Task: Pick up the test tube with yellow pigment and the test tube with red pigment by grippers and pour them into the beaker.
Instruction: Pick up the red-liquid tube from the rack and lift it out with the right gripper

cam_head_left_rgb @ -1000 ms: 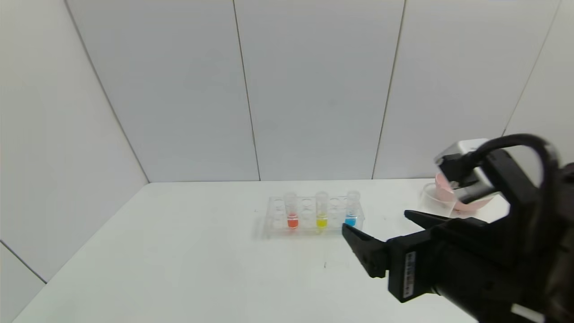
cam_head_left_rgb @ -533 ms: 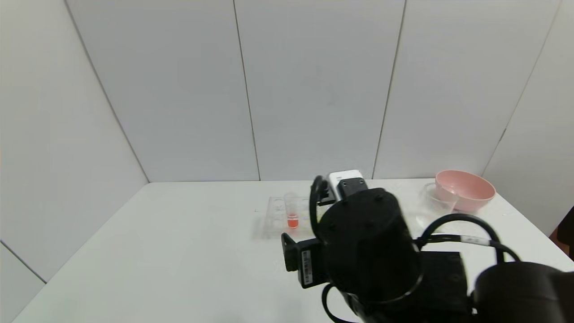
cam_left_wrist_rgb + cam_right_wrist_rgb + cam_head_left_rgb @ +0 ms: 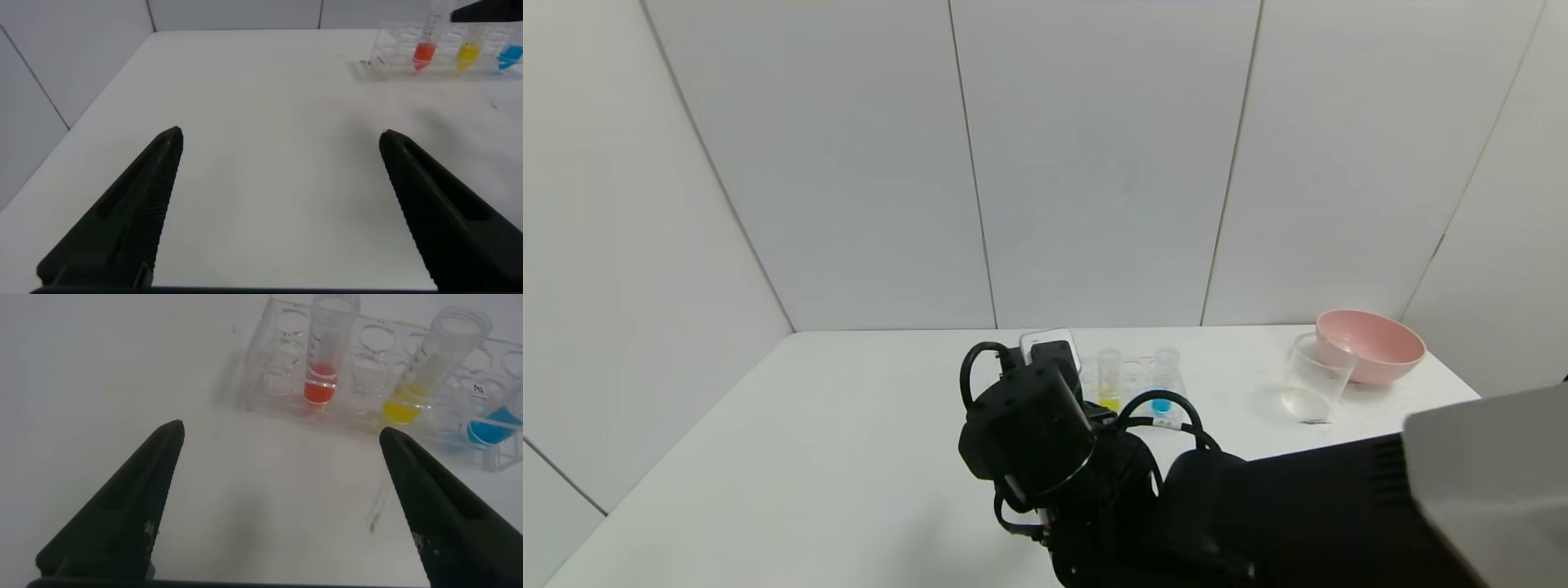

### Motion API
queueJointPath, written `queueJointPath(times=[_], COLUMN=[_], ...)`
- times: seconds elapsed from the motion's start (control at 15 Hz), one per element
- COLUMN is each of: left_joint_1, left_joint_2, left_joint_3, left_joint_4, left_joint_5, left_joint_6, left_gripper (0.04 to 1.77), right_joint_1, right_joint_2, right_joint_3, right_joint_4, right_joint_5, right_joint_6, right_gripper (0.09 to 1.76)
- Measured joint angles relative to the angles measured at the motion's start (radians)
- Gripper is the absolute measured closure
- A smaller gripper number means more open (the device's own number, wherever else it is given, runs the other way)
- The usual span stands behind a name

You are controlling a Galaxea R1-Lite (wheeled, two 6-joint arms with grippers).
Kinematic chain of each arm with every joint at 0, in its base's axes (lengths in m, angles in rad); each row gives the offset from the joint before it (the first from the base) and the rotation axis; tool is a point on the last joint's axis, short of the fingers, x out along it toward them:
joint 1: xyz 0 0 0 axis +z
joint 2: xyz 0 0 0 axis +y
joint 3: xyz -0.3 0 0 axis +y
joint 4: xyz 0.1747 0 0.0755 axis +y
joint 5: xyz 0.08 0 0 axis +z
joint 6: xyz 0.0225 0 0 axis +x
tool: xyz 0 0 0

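Red-pigment tube (image 3: 320,351) hidden in head view by right gripper (image 3: 282,502), now moved leftward over rack (image 3: 376,376), jaws wide open, empty, yellow-pigment tube (image 3: 1108,381) at 1 o'clock of it, beaker (image 3: 1313,381) at 3 o'clock on tabletop (image 3: 809,457), left gripper (image 3: 282,204) jaws open, empty.

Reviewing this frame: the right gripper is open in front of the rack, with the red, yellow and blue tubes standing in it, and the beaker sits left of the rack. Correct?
Not quite: the beaker stands right of the rack, beside the pink bowl, as the head view shows. The rest holds: the right gripper is open before the rack, and the red, yellow and blue tubes stand in it.
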Motion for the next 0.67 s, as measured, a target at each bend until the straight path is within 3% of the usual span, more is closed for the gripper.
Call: queueJointPath(times=[0.67], left_joint_1=[0.000], left_joint_2=[0.000], left_joint_3=[0.000], left_joint_4=[0.000], left_joint_5=[0.000], left_joint_6=[0.000], left_gripper=[0.09], right_joint_1=[-0.140], right_joint_2=[0.304], right_joint_3=[-0.433], right_joint_4=[0.053], right_joint_5=[0.001], right_joint_6=[-0.129], right_gripper=[0.14])
